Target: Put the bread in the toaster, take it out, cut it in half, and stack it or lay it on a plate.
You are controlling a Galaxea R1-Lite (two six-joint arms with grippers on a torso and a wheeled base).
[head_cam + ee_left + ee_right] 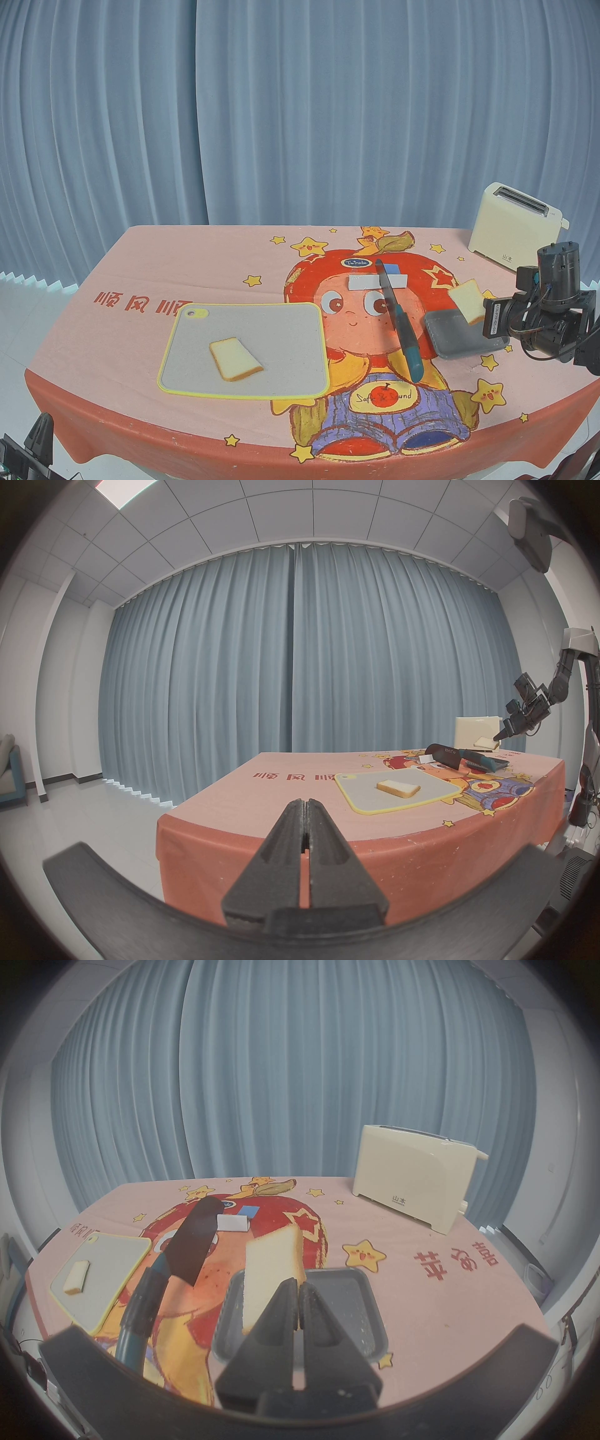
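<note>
Gripping bread (273,1272) in my right claw (298,1289) above plate (350,1310) by desk's right edge; tilt flat, lower gently, then let go. My left claw (306,814) clenched, empty.

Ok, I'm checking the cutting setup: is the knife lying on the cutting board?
No, the knife lies on the tablecloth, between the cutting board and the grey tray.

Large red characters (140,304) are printed on the tablecloth (125,262) covering the worktop, beside the cutting board (250,350). A small dark mark (509,257) is stamped low on the toaster (512,225). Small lettering is carried by a dark oval label (357,262) and a yellow badge (384,396) in the cartoon print.
</note>
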